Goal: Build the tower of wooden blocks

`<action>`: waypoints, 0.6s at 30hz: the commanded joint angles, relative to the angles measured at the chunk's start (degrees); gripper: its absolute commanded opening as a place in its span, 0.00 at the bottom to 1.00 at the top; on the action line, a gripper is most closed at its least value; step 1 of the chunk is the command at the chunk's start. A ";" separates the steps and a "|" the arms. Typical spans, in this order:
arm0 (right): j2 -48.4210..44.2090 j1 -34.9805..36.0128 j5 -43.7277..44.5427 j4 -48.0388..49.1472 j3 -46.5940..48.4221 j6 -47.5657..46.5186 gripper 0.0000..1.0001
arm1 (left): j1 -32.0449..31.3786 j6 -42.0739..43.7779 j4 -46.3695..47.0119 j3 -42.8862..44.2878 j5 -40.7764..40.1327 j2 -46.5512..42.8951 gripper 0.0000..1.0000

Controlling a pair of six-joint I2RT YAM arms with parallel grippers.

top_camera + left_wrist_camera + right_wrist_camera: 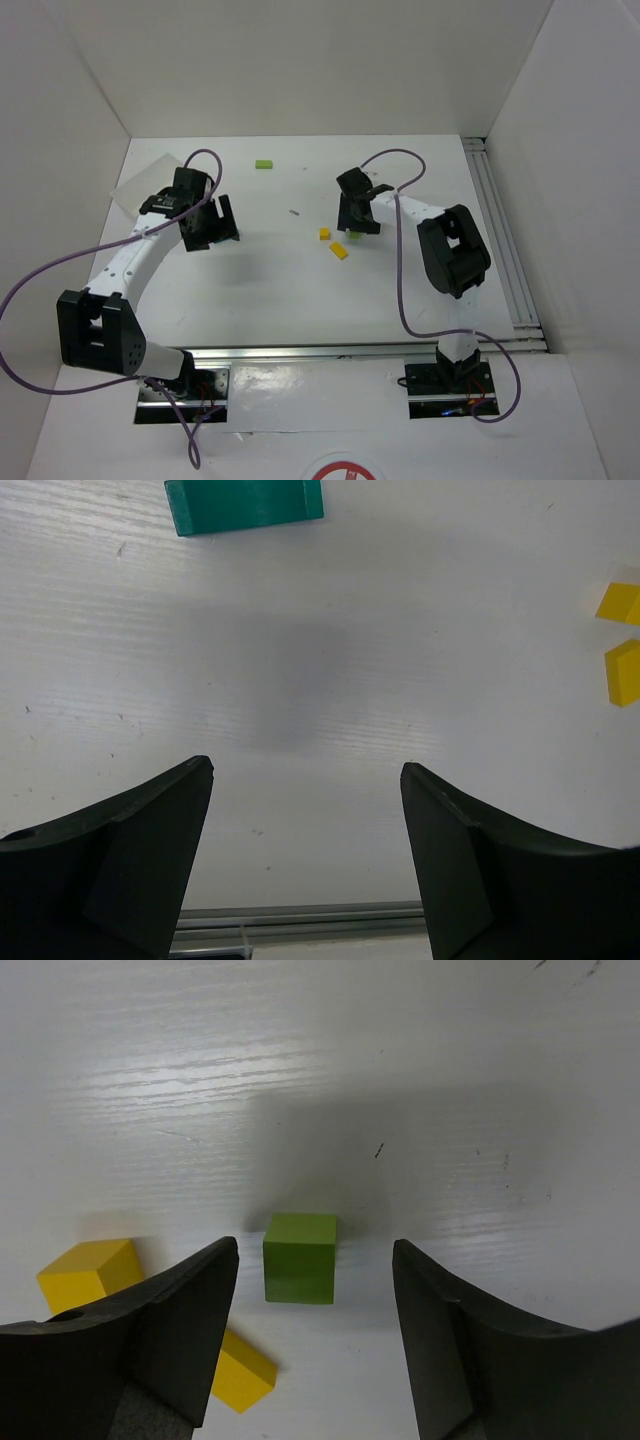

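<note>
The right gripper point(313, 1252) stands open low over the white table point(430, 1080), its 2 black fingers point(190, 1320) set on either side of a green cube point(300, 1258). The cube rests on the table between them, nearer the finger on the left of the wrist view. A strip of bare table shows on each side of it, so nothing is gripped. Just beyond that same finger lies 1 yellow block point(88, 1272). A second yellow block point(242, 1372) pokes out from behind the finger, near the cube but apart from it.

The left gripper point(307, 775) is wide open and holds nothing; only bare table lies between its fingers. Ahead of it, at the far edge of its wrist view, the teal arch point(245, 505) lies on the table, well apart from the fingertips. The 2 yellow blocks show at the right edge of that view.

From above, the 2 grippers are well apart. A flat green piece point(263, 164) lies alone toward the back of the table. Every block lies singly on the surface.
</note>
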 commanded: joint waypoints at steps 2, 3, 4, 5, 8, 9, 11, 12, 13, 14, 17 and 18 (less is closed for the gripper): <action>0.33 0.42 -0.72 1.47 -0.62 -0.86 0.67 | -0.58 0.88 0.65 0.08 0.06 0.41 0.89; 0.33 0.42 -0.72 1.99 -0.62 -1.47 0.65 | -0.58 0.88 0.65 0.08 0.06 0.41 0.89; 0.33 0.42 -0.72 2.00 -0.62 -1.48 0.62 | -0.58 0.88 0.65 0.08 0.06 0.41 0.89; 0.33 0.42 -0.72 2.00 -1.14 -1.48 0.60 | -0.58 0.88 0.65 0.08 0.06 0.41 0.89; -0.20 0.42 -0.72 2.00 -1.14 -2.01 0.54 | -0.58 0.36 0.65 0.08 0.06 0.41 0.89; -0.20 0.42 -0.72 2.00 -1.14 -2.53 0.53 | -0.58 0.36 0.65 0.08 0.06 0.41 0.89; -0.20 0.42 -0.72 2.00 -1.14 -2.53 0.49 | -0.58 0.36 0.65 0.08 0.06 0.41 0.89; -0.20 0.94 -0.11 2.00 -0.62 -3.14 0.49 | -0.58 0.36 0.65 0.08 -0.47 0.41 0.89; -0.20 0.95 -0.10 2.00 -0.62 -3.15 0.47 | -0.58 0.36 0.65 0.08 -0.47 0.41 0.89; -0.20 0.95 -0.10 1.39 -0.62 -3.15 0.47 | -0.58 0.36 0.65 0.08 -0.47 0.41 0.89; 0.33 1.48 -0.10 1.38 -0.62 -4.29 0.44 | -0.58 0.36 0.65 0.08 -0.47 0.41 0.89; 0.33 2.09 0.42 1.38 -0.62 -4.81 0.44 | -0.58 0.36 0.65 0.08 -0.47 0.41 0.89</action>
